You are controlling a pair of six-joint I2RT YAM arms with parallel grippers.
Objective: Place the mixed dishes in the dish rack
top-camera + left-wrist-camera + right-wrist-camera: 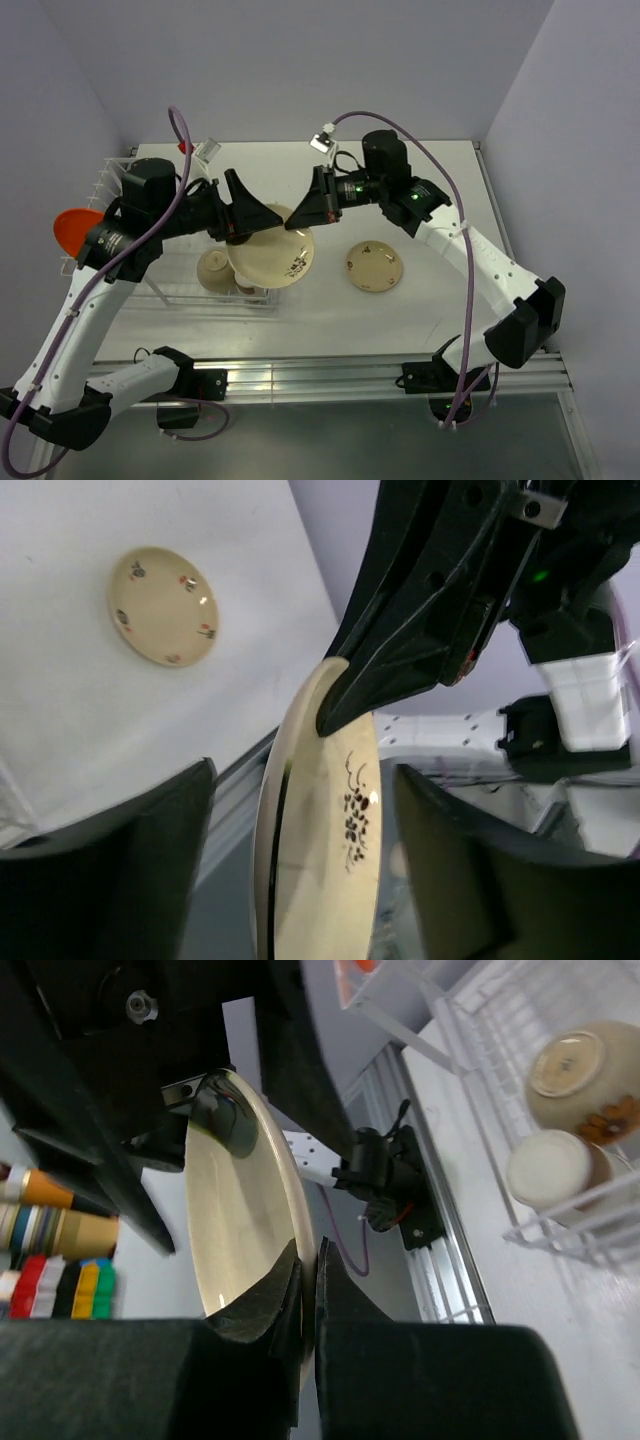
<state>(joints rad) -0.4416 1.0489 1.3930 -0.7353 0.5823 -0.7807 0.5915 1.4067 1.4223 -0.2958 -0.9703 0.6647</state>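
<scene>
Two grippers are meeting at one cream dish (275, 258), which is hanging on edge in the air over the right edge of the rack (110, 185). The right gripper (308, 1280) is pinching the dish's rim, its fingers clamped together on it. The left gripper (320, 870) is standing spread, one finger on each side of the dish with a gap showing at both, so it is gripping nothing. Dark brown marks are showing on the dish's face. An orange plate (75, 228) is sticking up at the rack's left end. A tan bowl (580, 1070) and a paler cup (555, 1170) are sitting in the basket part. A small dish (375, 265) is lying flat on the table (440, 300), right of the rack and apart from it.
</scene>
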